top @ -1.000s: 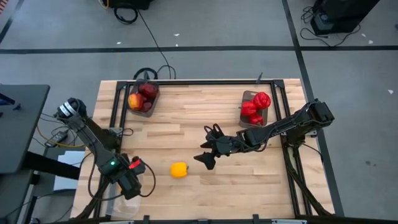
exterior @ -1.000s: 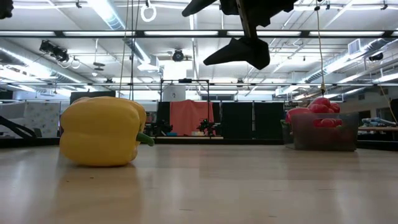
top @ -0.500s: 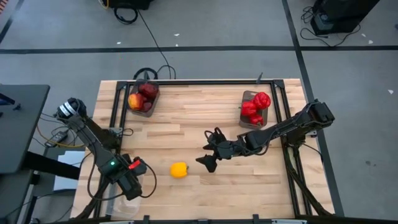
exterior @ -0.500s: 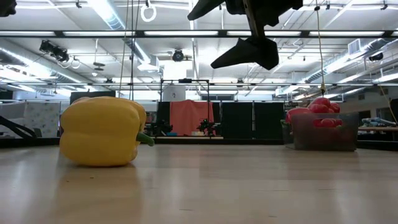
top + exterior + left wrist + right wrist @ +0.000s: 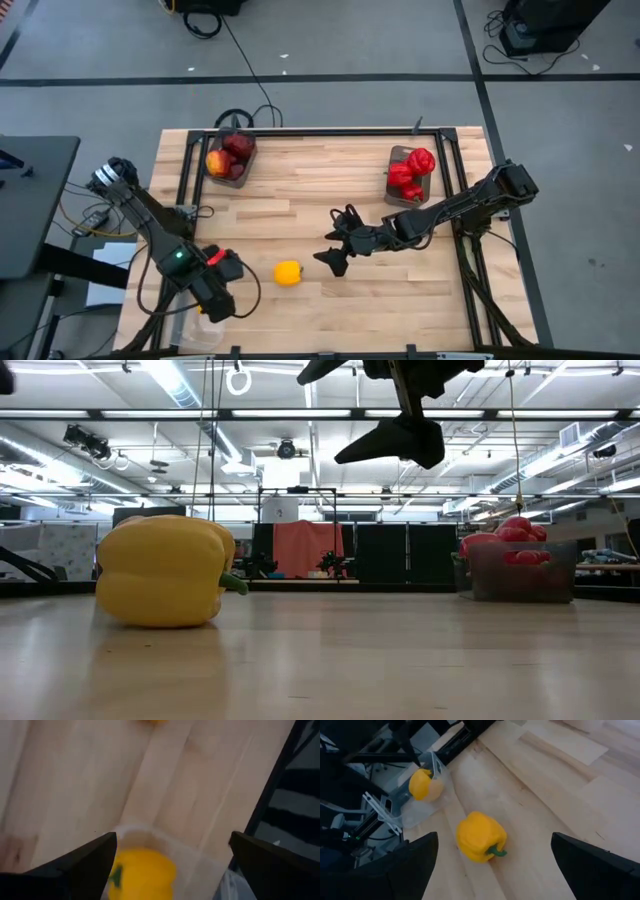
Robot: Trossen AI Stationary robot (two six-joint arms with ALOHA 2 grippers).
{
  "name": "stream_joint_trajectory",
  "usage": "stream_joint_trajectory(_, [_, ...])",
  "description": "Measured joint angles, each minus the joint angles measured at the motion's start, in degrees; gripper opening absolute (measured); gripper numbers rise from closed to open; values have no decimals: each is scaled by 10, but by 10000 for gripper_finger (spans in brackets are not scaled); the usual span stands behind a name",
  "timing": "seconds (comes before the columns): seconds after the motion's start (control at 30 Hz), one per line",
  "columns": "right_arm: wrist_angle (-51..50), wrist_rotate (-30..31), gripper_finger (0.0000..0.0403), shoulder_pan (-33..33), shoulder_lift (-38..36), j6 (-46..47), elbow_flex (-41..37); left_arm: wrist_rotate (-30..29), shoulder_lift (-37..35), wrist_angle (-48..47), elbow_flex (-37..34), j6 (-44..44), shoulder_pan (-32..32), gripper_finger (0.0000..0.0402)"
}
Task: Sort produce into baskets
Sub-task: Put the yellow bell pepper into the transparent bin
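Produce and baskets, table inventory

Table [image 5: 300, 190]: pale wood planks.

Loose yellow pepper [image 5: 288, 272]: on its side on the bare wood near the front edge (green stem showing in the low view), touching neither gripper.

Right gripper [image 5: 333, 256]: raised above the table just beside that pepper, fingers spread wide, holding nothing.

Left gripper [image 5: 218, 306]: at the front left corner, over the clear tub [image 5: 422, 802]; fingers apart, nothing between them.

Clear tub contents: one yellow piece [image 5: 142, 874].

Dark tub, back left [image 5: 231, 158]: maroon pieces plus one orange-yellow piece [image 5: 216, 162].

Dark tub, right side [image 5: 409, 172]: bright red peppers [image 5: 412, 170], heaped above the rim.
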Motion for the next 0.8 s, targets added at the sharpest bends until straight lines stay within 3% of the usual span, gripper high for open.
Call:
stream_joint_trajectory(0.17, [-10,-3,393,3,0,1,0,-51,0,16,15,61,34,396])
stream_joint_trajectory(0.4, [-51,-4,383,15,0,15,0,-104,23,110,15,210,88,396])
stream_joint_trajectory(0.6, [-90,-5,375,33,0,30,0,-118,80,182,15,358,121,396])
stream_joint_trajectory(0.8, [-135,-29,373,45,0,55,0,-104,141,185,15,378,162,398])
